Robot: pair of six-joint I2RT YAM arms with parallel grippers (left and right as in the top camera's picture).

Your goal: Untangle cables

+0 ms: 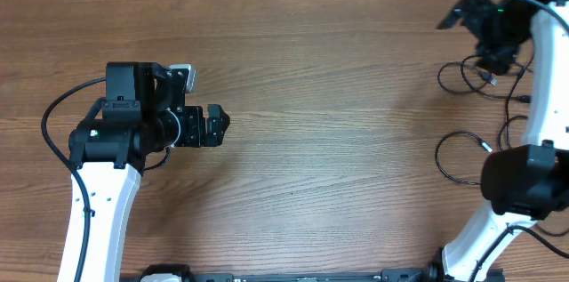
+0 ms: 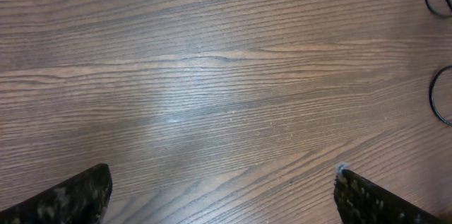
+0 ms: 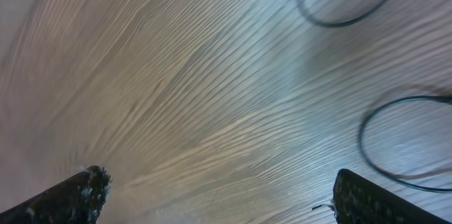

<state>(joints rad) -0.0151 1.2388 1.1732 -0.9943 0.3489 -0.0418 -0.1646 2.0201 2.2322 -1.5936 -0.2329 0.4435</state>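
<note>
Several thin black cables lie in loose overlapping loops at the table's right side, one loop higher (image 1: 441, 76) and one lower (image 1: 437, 156), with small plugs among them. My left gripper (image 1: 219, 124) is open and empty over bare wood at the left-middle, far from them; its wrist view (image 2: 222, 181) shows cable loops (image 2: 432, 97) only at the right edge. My right gripper (image 1: 493, 55) hangs above the upper loops, open and empty (image 3: 219, 181). Two cable loops (image 3: 363, 139) lie to the right of its fingers, apart from them.
The wooden table (image 1: 338, 140) fills the view. The right arm's white links (image 1: 533, 166) cover part of the cables. Thicker black arm wires (image 1: 46, 126) loop beside the left arm and near the right base (image 1: 542, 237).
</note>
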